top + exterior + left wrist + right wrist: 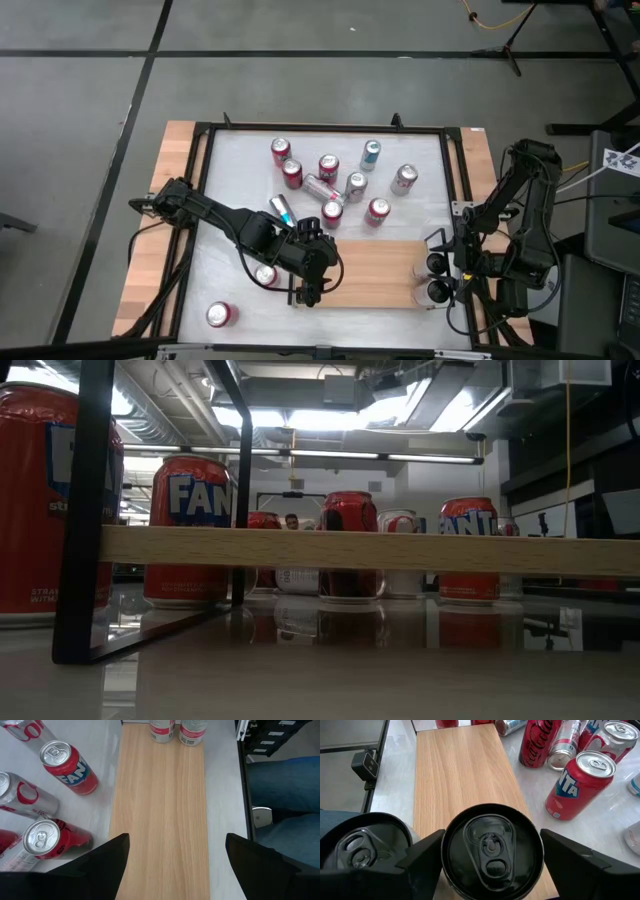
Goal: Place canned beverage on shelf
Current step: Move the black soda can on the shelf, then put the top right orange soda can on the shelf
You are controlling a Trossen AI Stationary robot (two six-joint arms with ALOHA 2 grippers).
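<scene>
The shelf is a light wooden board raised above the white table on black metal frames. Two black-topped cans stand upright on its right end. My right gripper is open around the farther can, one finger on each side of it. The nearer can stands right beside it. My left gripper hangs open over the shelf's left end with nothing between its fingers. In the low view the shelf's edge and its black rail show, but no gripper. My right gripper has its fingers close beside the two sides of the farther can, just below its top rim. I cannot tell whether they touch it. They come from the table's right, slanting down. The can stands upright on the shelf.
Several loose red and silver cans stand or lie on the table beyond the shelf. One is under my left arm and one is at the near left. A black frame rims the table. A person's legs show past the near edge.
</scene>
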